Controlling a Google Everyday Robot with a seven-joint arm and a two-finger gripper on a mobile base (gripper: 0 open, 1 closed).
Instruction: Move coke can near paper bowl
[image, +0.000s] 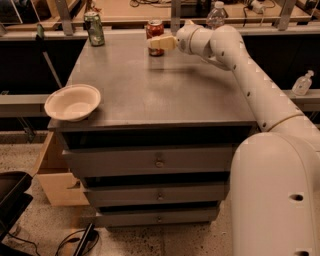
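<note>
The coke can (154, 28), red with a silver top, stands upright at the far edge of the grey cabinet top (160, 90). My gripper (159, 43) has reached in from the right and sits right at the can's lower half, covering part of it from the front. The paper bowl (73, 102), off-white and shallow, rests at the near left corner of the cabinet top, its rim slightly over the edge. The can is far from the bowl, diagonally across the top.
A dark green can (94, 29) stands at the far left corner. A clear plastic water bottle (216, 15) stands behind my arm. The cabinet has several drawers (159, 161). An open wooden box (57, 180) sits on the floor at the left.
</note>
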